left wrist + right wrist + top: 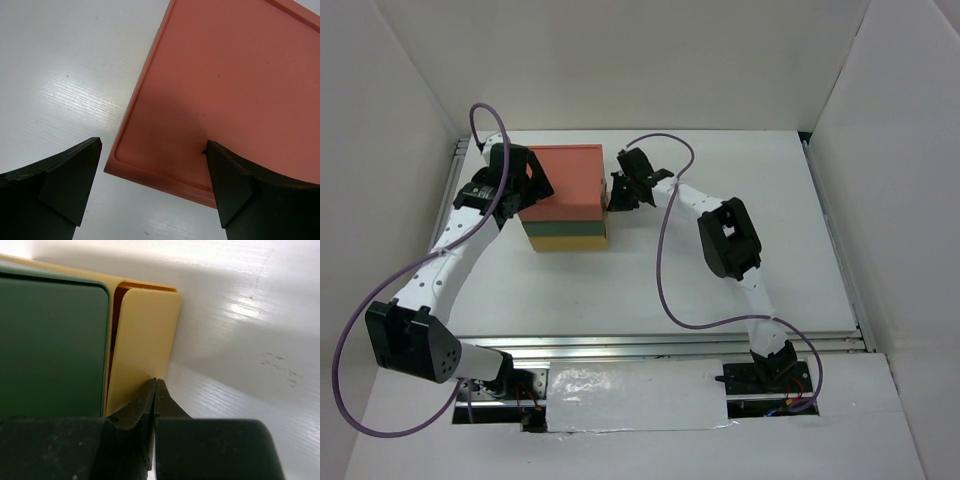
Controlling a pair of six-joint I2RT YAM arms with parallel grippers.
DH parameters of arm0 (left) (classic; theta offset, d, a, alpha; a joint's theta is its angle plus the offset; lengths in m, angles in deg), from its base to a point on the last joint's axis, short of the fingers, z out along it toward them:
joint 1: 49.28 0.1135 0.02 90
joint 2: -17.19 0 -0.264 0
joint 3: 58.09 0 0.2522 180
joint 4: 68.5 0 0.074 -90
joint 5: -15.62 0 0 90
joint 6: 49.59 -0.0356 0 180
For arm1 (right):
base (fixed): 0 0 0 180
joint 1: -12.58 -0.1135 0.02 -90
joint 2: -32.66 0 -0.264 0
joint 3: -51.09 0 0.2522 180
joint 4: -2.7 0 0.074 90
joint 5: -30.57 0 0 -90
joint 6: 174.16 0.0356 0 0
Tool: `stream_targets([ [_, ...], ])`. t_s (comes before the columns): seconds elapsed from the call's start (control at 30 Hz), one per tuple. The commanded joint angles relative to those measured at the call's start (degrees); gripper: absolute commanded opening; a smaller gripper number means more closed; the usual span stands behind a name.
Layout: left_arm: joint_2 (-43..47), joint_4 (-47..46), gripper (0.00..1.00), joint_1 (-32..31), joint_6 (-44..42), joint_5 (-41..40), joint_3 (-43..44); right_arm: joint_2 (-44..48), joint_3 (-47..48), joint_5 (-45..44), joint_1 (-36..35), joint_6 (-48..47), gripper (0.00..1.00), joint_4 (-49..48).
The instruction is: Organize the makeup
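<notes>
No makeup shows in any view. The stacked drawer box (565, 195) stands on the table with its orange top (225, 85) up. My left gripper (525, 185) is open and empty, and hovers over the left corner of the orange top; in the left wrist view (152, 145) one finger is over the table and the other over the lid. My right gripper (617, 190) is shut with nothing seen between its jaws. In the right wrist view its tips (156, 382) touch the yellow drawer front (145, 335), which stands slightly ajar next to the green drawer front (50, 340).
White walls enclose the white table (712, 290) on the left, back and right. A metal rail (660, 345) runs along the near edge by the arm bases. The right arm's purple cable (665, 270) loops over the table.
</notes>
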Motion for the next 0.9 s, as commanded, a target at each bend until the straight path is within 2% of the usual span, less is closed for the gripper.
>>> stream_targets([
  [0.0, 0.7, -0.3, 0.99, 0.1, -1.6, 4.5, -1.7, -0.4, 0.2, 5.5, -1.5, 3.0, 0.00, -4.5],
  [0.07, 0.9, -0.9, 0.99, 0.1, -1.6, 5.5, -2.1, 0.0, -2.0, 6.7, -1.5, 3.6, 0.01, -8.6],
  [0.3, 0.8, -2.5, 0.99, 0.1, -1.6, 9.0, -3.8, 0.0, -2.1, 7.2, -0.7, 4.5, 0.03, -9.7],
  [0.37, 0.8, -2.5, 0.99, 0.1, -1.5, 9.3, -3.9, 0.0, -2.1, 4.3, -0.3, 4.6, 0.03, -8.7],
  [0.4, 1.0, -2.3, 0.99, 0.0, -1.6, 9.3, -3.9, 7.0, -7.1, 3.3, 0.3, 4.8, 0.06, -8.6],
  [0.43, 1.4, -2.2, 0.99, 0.1, -1.8, 9.3, -3.8, 9.0, -9.5, 2.3, 0.5, 5.0, 0.08, -9.4],
  [0.47, 1.8, -2.3, 0.99, -0.1, -2.1, 9.5, -3.7, 13.6, -15.0, -0.1, 1.2, 5.0, 0.23, -12.3],
  [0.57, 3.8, -3.0, 0.99, -0.3, -4.6, 10.9, -2.5, 20.5, -20.5, -4.5, 2.5, 2.6, 0.45, -13.0],
  [0.6, 3.4, -1.1, 0.99, -0.5, -6.4, 11.4, -1.2, 24.7, -21.9, -6.4, 2.9, 1.5, 0.58, -11.8],
  [0.63, 3.1, 0.7, 0.99, -0.7, -7.1, 11.1, 2.4, 26.7, -22.2, -8.2, 3.1, 0.1, 0.62, -10.3],
  [0.73, 4.7, 3.8, 0.99, -0.8, -9.0, 9.0, 6.2, 34.9, -22.5, -15.8, 3.1, -5.2, 0.79, -3.1],
  [0.77, 5.7, 3.8, 0.99, -0.8, -9.6, 8.5, 6.6, 40.2, -24.2, -17.6, 3.1, -7.2, 0.98, -0.6],
  [0.83, 8.4, 5.1, 0.99, -0.8, -10.9, 6.0, 8.0, 46.3, -27.1, -19.9, 3.1, -8.5, 1.00, 1.8],
  [0.87, 9.1, 5.6, 0.99, -0.8, -11.1, 4.8, 8.5, 52.6, -29.5, -21.3, 3.2, -8.9, 1.00, 2.8],
])
